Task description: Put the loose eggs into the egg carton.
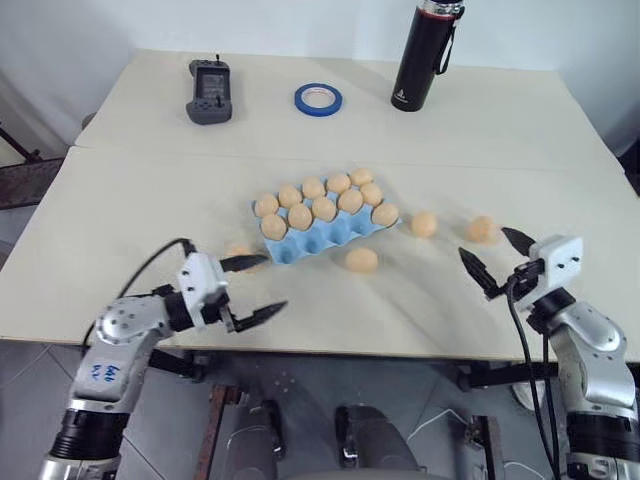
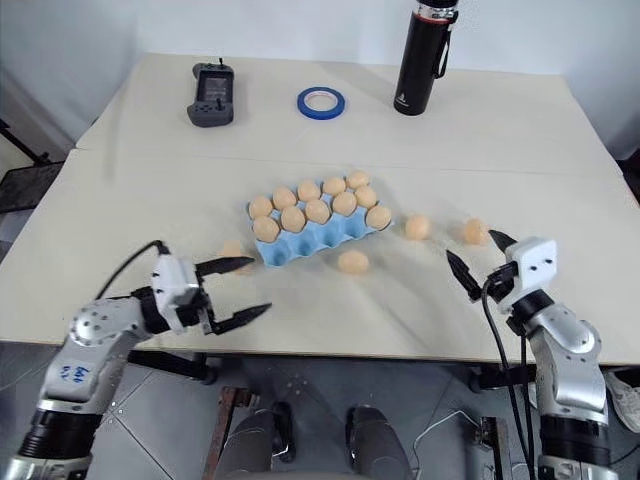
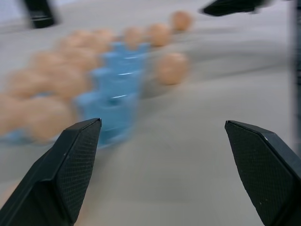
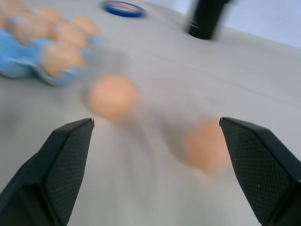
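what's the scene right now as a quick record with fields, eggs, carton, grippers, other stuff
egg carton: light blue, mid-table, ten eggs in its two far rows, one at the right end of the near row, other cups empty
loose eggs: four on the table; one just in front of the carton, two on its right, one on its left
left gripper: open, empty
right gripper: open, empty
far side: handheld controller, blue tape ring, black flask

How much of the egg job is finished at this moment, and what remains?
Done: the egg carton already holds ten eggs in its two far rows and one at the right end of the near row; the other cups look empty.
In hand: nothing; the left gripper and the right gripper are both open.
Left: four loose eggs lie on the table.
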